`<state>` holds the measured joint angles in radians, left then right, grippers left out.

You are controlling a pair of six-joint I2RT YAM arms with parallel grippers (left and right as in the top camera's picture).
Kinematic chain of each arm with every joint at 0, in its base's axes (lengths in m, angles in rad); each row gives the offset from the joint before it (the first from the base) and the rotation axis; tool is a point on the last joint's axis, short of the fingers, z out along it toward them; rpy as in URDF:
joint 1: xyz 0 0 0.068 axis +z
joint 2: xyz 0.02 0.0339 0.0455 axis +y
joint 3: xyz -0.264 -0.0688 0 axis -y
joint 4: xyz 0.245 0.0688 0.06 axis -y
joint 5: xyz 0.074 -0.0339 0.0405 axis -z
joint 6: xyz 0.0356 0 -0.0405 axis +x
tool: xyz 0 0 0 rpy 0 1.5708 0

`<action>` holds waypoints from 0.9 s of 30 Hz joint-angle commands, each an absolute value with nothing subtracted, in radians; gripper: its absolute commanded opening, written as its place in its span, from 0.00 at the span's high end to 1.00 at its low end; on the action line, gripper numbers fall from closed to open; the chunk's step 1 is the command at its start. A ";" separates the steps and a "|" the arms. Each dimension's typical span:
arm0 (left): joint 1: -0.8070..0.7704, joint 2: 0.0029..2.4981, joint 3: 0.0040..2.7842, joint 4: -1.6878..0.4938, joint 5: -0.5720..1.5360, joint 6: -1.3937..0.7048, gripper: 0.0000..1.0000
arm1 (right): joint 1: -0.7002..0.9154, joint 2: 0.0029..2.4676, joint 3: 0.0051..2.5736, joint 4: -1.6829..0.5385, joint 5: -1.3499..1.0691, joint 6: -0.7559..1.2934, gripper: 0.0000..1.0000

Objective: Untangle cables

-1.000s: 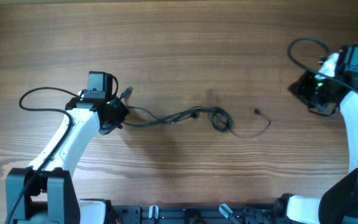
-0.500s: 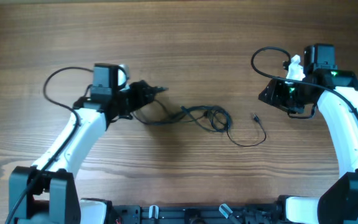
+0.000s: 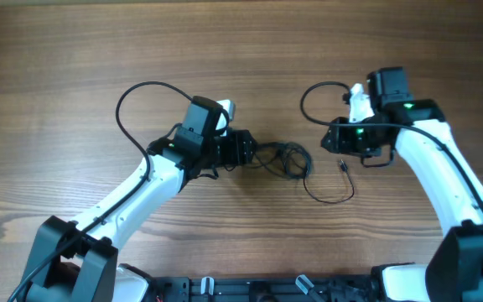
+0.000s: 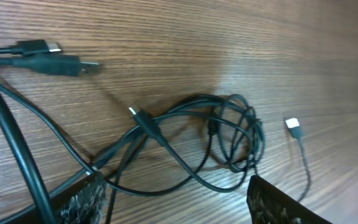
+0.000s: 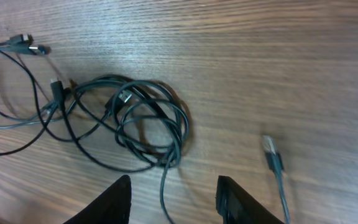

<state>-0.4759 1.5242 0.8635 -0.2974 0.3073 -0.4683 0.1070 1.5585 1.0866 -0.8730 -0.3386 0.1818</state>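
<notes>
The cables (image 3: 288, 159) lie in a dark tangle of loops at mid-table, and one thin strand (image 3: 329, 197) curls off to the right and ends in a small plug (image 3: 342, 164). My left gripper (image 3: 246, 151) sits at the tangle's left edge, open. In the left wrist view the cables (image 4: 229, 134) lie ahead of the left gripper (image 4: 179, 202), with slack strands crossing between its fingers and two plug ends (image 4: 64, 62) at the upper left. My right gripper (image 3: 335, 144) hovers just right of the tangle. In the right wrist view the right gripper (image 5: 173, 202) stands open over a strand, with the coil (image 5: 142, 121) ahead and a plug (image 5: 270, 149) to the right.
Each arm's own thick black cable arcs above it, the left arm's cable (image 3: 132, 101) and the right arm's cable (image 3: 313, 96). The left arm's cable also crosses the left wrist view (image 4: 17, 155). A black rail (image 3: 258, 289) runs along the table's near edge.
Both arms have swung inward to the tangle. The left gripper, shut at the cable's left end before, has opened, and the stretched left strands now lie bunched toward the middle.
</notes>
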 commanded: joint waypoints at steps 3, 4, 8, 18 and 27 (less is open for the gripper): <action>-0.470 1.534 0.875 -0.369 0.136 -0.456 0.27 | 0.173 1.639 1.049 -0.765 -0.328 0.189 0.55; -0.464 1.534 0.875 -0.387 0.115 -0.456 0.28 | 0.182 1.652 1.044 -0.743 -0.327 0.189 0.55; -0.414 1.519 0.876 -0.443 0.085 -0.456 0.28 | 0.214 1.711 1.031 -0.690 -0.328 0.190 0.56; -0.326 1.396 0.876 -0.501 0.099 -0.456 0.24 | 0.265 1.834 1.031 -0.628 -0.328 0.283 0.70; -0.326 1.395 0.875 -0.562 0.115 -0.456 0.22 | 0.266 1.837 1.031 -0.602 -0.449 0.356 0.73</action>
<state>-0.3305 1.4021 0.8635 -0.5591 0.1055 -0.4679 0.2584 1.8153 1.0359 -0.6136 -0.3481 0.3416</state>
